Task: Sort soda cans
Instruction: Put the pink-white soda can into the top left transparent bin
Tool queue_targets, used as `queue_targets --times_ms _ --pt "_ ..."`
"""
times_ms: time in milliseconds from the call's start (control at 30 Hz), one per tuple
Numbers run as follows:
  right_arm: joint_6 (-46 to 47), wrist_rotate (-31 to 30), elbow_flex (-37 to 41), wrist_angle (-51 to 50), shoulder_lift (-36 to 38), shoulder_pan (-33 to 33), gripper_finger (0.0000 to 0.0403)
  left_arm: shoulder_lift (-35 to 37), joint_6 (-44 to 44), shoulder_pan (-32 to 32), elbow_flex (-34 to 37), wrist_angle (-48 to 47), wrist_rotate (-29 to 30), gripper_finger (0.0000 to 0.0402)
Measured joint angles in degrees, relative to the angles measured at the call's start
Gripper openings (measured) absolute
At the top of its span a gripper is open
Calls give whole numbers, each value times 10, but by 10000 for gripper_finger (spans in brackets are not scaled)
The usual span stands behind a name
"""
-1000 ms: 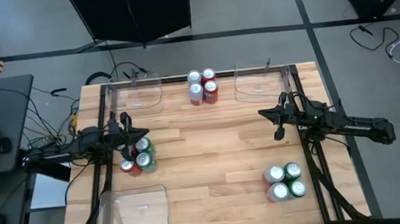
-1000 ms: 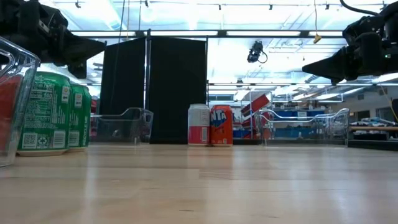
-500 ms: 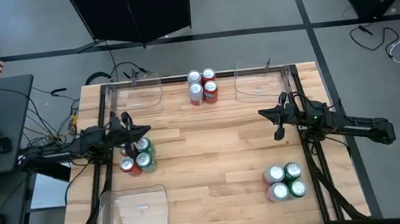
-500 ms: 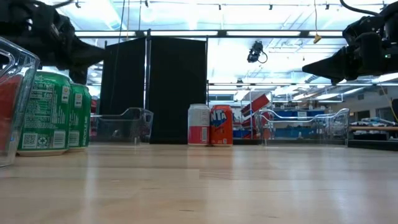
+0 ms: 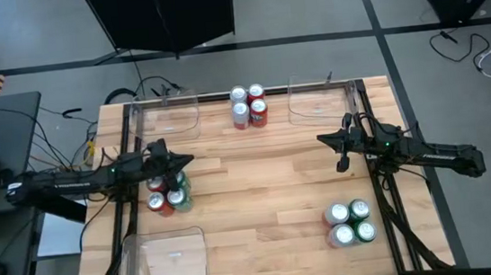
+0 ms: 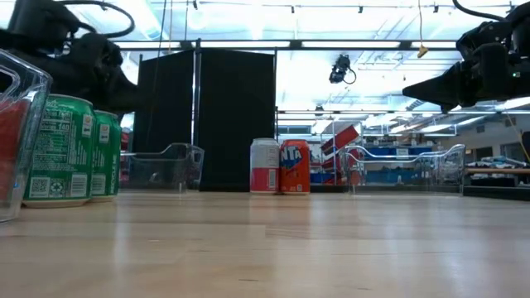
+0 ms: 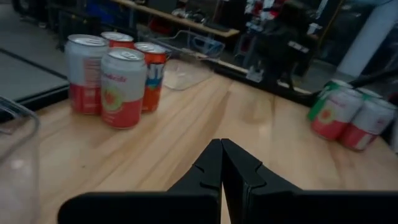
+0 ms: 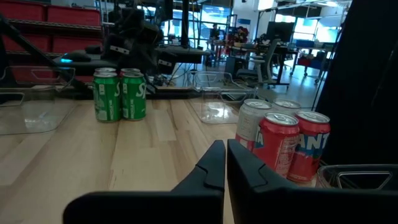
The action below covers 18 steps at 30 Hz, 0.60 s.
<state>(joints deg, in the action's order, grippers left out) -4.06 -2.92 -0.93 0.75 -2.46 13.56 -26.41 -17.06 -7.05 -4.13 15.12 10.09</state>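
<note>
The soda cans stand upright on the wooden table in three clusters. One sits at the far middle (image 5: pixel 249 105), with silver-white and red cans (image 7: pixel 115 74). A second stands at the left (image 5: pixel 166 197), showing green cans (image 8: pixel 119 93). The third is at the near right (image 5: pixel 350 222). My left gripper (image 5: pixel 190 160) is shut and hovers level above the left cluster, partly hiding it, and holds nothing (image 7: pixel 221 149). Above the table's right side, my right gripper (image 5: pixel 321 136) is shut and level with nothing in it (image 8: pixel 221 152).
Clear plastic trays stand at the far left (image 5: pixel 168 118), far right (image 5: pixel 318 103) and near left (image 5: pixel 165 258) of the table. Bare wood lies across the table's middle. Dark frame rails run along both side edges.
My left gripper has gone toward the table's right edge, out over the left cluster of cans, sinking slightly and rolling a little. It has stayed shut. No can has moved.
</note>
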Motion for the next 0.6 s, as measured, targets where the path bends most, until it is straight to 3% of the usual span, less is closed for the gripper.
queue_targets --times_ms 267,433,600 --pt "0 0 0 0 0 0 7 -113 64 -67 -145 -75 -80 8" --pt "0 0 0 0 0 0 5 -219 107 -98 -255 -163 -85 8" --pt "0 0 0 0 0 0 9 -330 143 -136 -366 -247 -130 8"
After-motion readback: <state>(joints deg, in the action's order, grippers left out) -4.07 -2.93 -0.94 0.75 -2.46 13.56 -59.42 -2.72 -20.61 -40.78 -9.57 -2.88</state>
